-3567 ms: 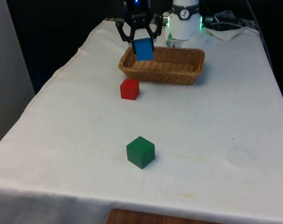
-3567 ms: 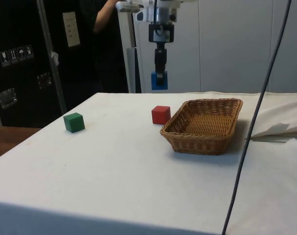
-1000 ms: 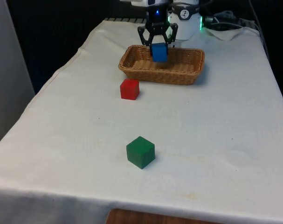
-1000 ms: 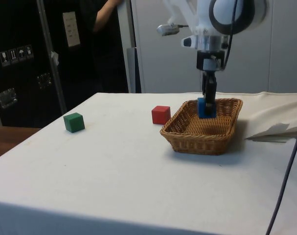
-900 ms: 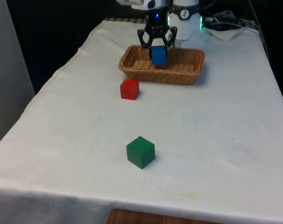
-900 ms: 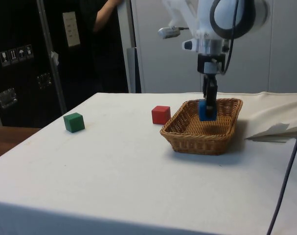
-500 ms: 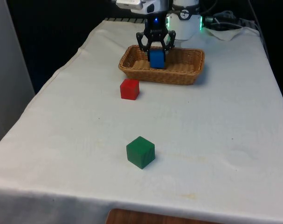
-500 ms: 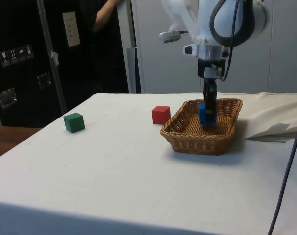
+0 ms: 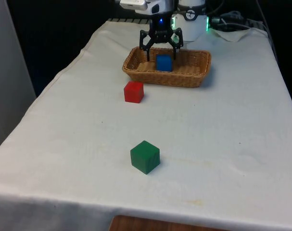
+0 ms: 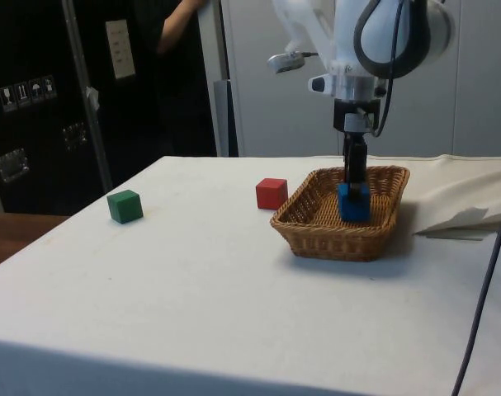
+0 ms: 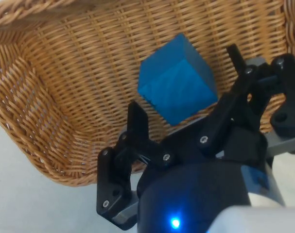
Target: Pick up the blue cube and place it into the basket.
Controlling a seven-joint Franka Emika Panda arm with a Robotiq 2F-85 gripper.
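The blue cube (image 9: 164, 62) (image 10: 354, 202) (image 11: 178, 86) lies on the floor of the wicker basket (image 9: 184, 77) (image 10: 312, 224) (image 11: 50, 82), free of any grip. My gripper (image 9: 160, 54) (image 10: 354, 177) (image 11: 185, 80) hangs just above it inside the basket, open, its black fingers (image 11: 137, 122) spread to either side of the cube without touching it.
A red cube (image 9: 133, 92) (image 10: 271, 193) sits on the white cloth just outside the basket's near corner. A green cube (image 9: 145, 157) (image 10: 125, 205) stands further out toward the table's near end. A person's arm (image 10: 180, 21) shows by the dark cabinets.
My gripper has opened and let go of the blue cube, which dropped a short way onto the basket floor. The arm itself has moved across and down.
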